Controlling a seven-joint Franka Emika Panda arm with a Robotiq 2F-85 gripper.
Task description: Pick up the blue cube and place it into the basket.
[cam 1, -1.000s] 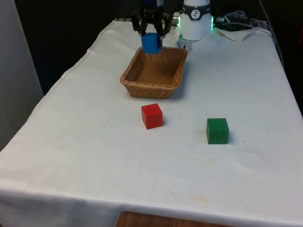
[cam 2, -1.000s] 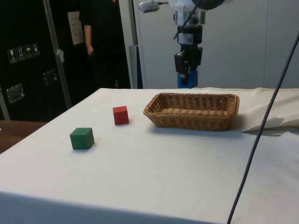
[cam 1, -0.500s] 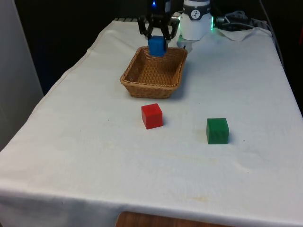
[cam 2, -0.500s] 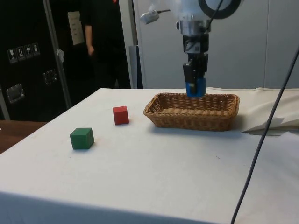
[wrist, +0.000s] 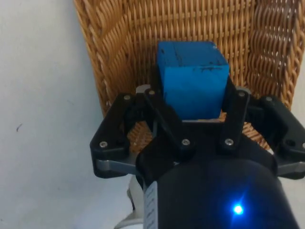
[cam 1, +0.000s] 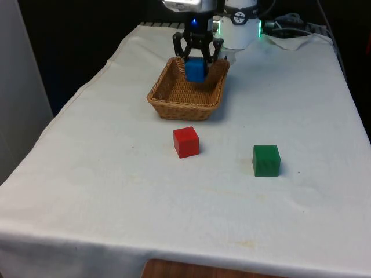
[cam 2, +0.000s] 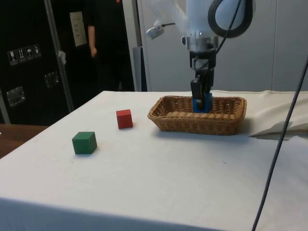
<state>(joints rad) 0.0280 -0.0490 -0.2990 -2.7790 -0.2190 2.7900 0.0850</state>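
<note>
Gripping the blue cube [wrist: 192, 77] between them, the fingers [wrist: 237, 112] hold it over the basket [cam 1: 168, 105].

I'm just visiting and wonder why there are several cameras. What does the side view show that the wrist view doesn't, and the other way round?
Side view only: the small red cube and green cube on the white-clothed table, and a person standing behind.

Wrist view only: the basket's woven inside close up, and dark scuffs on the blue cube.

Both: the black two-finger gripper, jaws shut on the blue cube over the brown wicker basket.
</note>
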